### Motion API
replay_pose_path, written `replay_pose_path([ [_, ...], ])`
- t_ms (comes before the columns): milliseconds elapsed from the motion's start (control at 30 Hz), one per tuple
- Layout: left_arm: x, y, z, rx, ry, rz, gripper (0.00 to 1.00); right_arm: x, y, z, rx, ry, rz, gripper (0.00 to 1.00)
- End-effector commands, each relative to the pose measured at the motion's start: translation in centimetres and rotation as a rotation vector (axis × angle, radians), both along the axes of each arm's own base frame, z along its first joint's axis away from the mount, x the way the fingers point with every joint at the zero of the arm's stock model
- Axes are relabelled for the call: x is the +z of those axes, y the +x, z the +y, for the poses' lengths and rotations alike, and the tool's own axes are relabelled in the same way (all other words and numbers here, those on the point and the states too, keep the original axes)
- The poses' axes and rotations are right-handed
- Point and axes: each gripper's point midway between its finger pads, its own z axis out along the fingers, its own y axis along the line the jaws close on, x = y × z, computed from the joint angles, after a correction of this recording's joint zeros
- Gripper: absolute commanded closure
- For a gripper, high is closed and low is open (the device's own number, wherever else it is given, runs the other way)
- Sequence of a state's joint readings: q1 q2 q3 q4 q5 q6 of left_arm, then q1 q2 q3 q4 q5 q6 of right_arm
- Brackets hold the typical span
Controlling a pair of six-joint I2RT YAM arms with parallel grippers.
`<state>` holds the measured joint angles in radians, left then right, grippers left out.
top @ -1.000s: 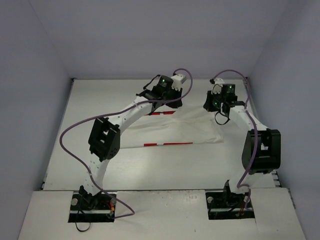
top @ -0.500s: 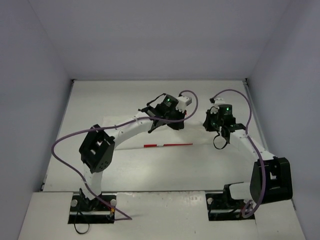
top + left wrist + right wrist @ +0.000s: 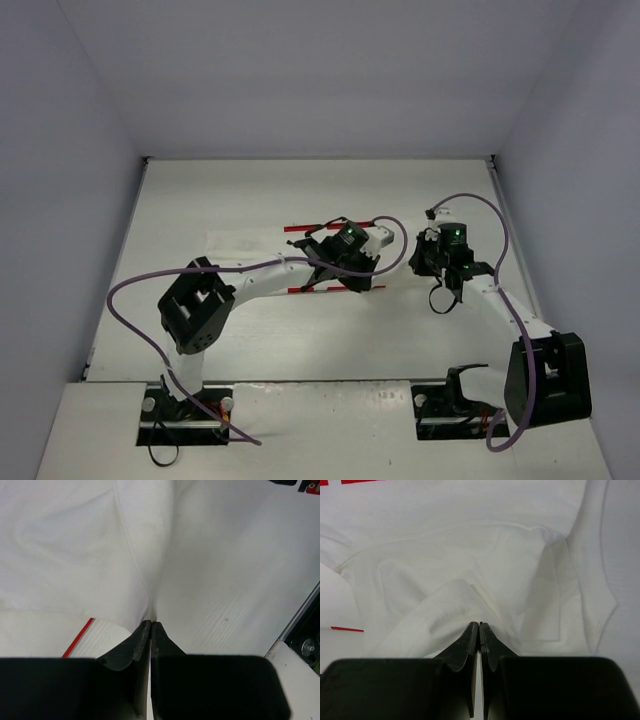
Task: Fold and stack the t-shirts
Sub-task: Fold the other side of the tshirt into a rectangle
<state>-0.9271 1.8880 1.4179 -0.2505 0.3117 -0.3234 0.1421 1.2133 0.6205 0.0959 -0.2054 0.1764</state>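
**Fold step: both jaws pinched on the shirt**

The white t-shirt [image 3: 75, 555] lies rumpled on the surface [image 3: 300, 185] at mid-frame of the top view, with red tape strips on the table showing. The left jaws are closed tight on a raised ridge of cloth. The right jaws, centre-right, are closed on a bunched fold. Judged step: mid-fold. Next you should carry both pinches over together, level, then lay the cloth flat.

The t-shirt [image 3: 470, 555] is soft white cloth, matt and creased, with stitched seams. The left gripper [image 3: 150, 626] and right gripper [image 3: 480, 626] look like smooth black plastic with a dull sheen. The bench [image 3: 200, 200] is white, smooth and matt
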Motion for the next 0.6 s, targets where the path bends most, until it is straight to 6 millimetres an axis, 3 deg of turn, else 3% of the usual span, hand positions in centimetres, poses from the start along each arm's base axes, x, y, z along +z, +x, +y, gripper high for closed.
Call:
replay_pose_path([
  [0,7.5,3.1,-0.4,0.019,-0.105,-0.178,1.0,2.1,2.2,-0.2,-0.01,-0.019,-0.085,1.0],
  [167,9.7,8.8,1.3,0.1,-0.103,-0.257,1.0,3.1,5.2,-0.5,-0.021,-0.05,-0.105,1.0],
  [267,10.1,12.1,2.4,0.135,-0.084,-0.303,1.0,3.3,7.1,-0.1,-0.013,-0.051,-0.108,1.0],
  [367,8.5,14.9,2.9,0.151,-0.034,-0.322,1.0,3.6,8.8,0.2,-0.009,-0.052,-0.116,1.0],
  [467,7.7,16.5,2.4,0.141,-0.023,-0.329,1.0,3.6,10.2,0.4,0.0,-0.058,-0.116,1.0],
  [567,5.5,17.3,1.9,0.135,0.005,-0.313,1.0,3.9,11.5,0.9,0.015,-0.052,-0.121,1.0],
])
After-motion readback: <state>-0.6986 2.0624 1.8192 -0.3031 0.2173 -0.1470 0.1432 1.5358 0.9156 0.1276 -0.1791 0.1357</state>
